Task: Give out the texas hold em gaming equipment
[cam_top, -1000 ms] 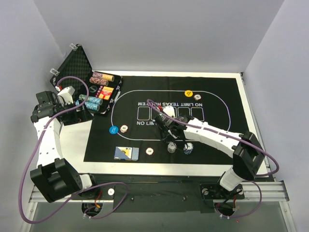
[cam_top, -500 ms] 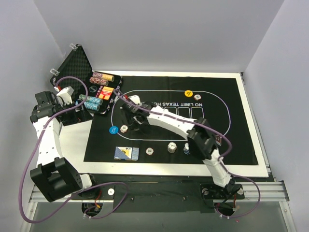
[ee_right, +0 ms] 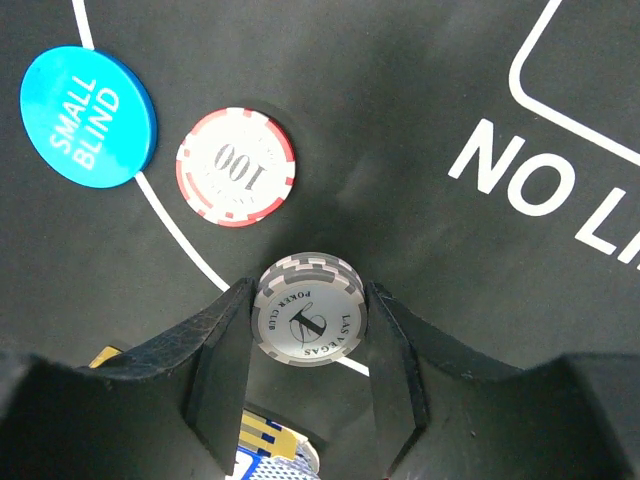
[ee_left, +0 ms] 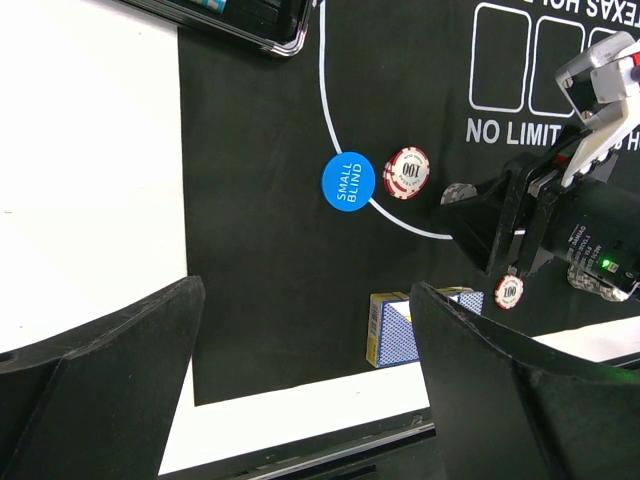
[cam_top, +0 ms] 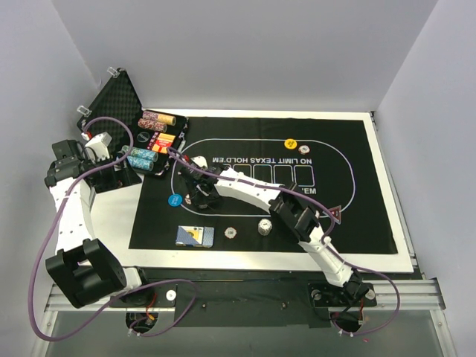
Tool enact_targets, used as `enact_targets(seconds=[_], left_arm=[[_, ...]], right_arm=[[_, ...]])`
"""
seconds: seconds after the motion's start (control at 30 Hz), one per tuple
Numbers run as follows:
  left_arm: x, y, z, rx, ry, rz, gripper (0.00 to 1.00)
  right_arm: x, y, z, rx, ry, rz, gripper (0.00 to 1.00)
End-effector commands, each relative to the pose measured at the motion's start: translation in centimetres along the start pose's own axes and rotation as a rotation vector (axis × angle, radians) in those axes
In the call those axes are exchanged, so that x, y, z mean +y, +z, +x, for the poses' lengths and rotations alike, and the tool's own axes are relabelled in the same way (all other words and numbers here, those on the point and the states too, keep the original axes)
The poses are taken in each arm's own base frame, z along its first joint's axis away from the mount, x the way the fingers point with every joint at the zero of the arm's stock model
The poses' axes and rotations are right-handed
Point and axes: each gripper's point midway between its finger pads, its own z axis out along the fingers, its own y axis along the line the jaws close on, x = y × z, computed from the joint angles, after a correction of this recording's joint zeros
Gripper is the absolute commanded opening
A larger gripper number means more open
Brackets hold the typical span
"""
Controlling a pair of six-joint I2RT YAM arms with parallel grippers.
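The right end effector (ee_right: 310, 338) pinches a grey-edged poker chip (ee_right: 308, 318) by its rim, one finger on each side. It hangs over the white oval line printed on the felt mat (cam_top: 349, 149), just beside the red 100 chip (ee_right: 236, 166) and near the blue small blind button (ee_right: 88, 117). Whether it holds one chip or a short stack cannot be told from above. The step in hand looks like setting this chip down at that seat. To do it well, the arm should probably lower straight down until the chip lies flat on the felt. It should then spread its fingers only a little, so neither finger nudges the red chip or drags the grey one sideways, and lift off vertically. The card deck (ee_left: 400, 330) sits near the mat's front edge, so the wrist needs to keep off it. The left end effector (ee_left: 305, 330) is spread wide and holds nothing, hovering above the mat's left margin. The mat is black and soft-looking, which should stop a chip from rolling. It covers most of the white tabletop (ee_left: 90, 150), and an open case (cam_top: 111, 104) holds chip rolls at the far left corner. Plain pale walls (cam_top: 260, 52) close in the far side and both flanks.
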Motion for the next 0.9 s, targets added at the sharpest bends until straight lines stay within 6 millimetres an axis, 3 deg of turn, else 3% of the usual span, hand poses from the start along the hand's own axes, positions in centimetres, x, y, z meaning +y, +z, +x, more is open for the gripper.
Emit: enact_targets(seconds=[0.0, 0.13, 0.27, 0.37, 0.43, 0.47, 0.63, 0.73, 0.87], left_arm=[[-0.2, -0.7, -1.4, -0.044, 0.04, 0.017, 0.95], [-0.3, -0.8, -1.4, -0.046, 0.041, 0.017, 0.95], [-0.6, -1.0, -1.5, -0.047, 0.036, 0.028, 0.95], [-0.7, -1.1, -1.4, -0.052, 0.037, 0.027, 0.95], [-0.9, -1.2, -1.5, -0.055, 0.039, 0.029, 0.95], [-0.9, -1.2, -1.5, -0.055, 0.039, 0.029, 0.95], [-0.8, -1.2, -1.2, -0.052, 0.038, 0.024, 0.95], [-0.8, -1.1, -0.8, -0.047, 0.04, 0.025, 0.95], [-0.8, -1.1, -0.6, -0.047, 0.037, 0.028, 0.95]], right_arm=[[0.4, 0.0, 0.0, 0.014, 0.003, -0.009, 0.37], [0.2, -0.5, -0.3, 0.007, 0.0, -0.007, 0.48], [0.3, -1.1, -0.6, 0.002, -0.011, -0.012, 0.65], [-0.2, -2.9, -1.7, -0.035, -0.013, -0.006, 0.69], [-0.6, -4.8, -2.8, -0.072, -0.012, -0.005, 0.71], [-0.7, -6.8, -3.8, -0.11, -0.005, -0.017, 0.73], [-4.0, -12.4, -4.4, -0.195, 0.005, 0.038, 0.79], [-7.6, -14.2, -1.6, -0.186, 0.009, 0.111, 0.82], [-11.7, -14.6, 3.0, -0.137, 0.013, 0.201, 0.87]])
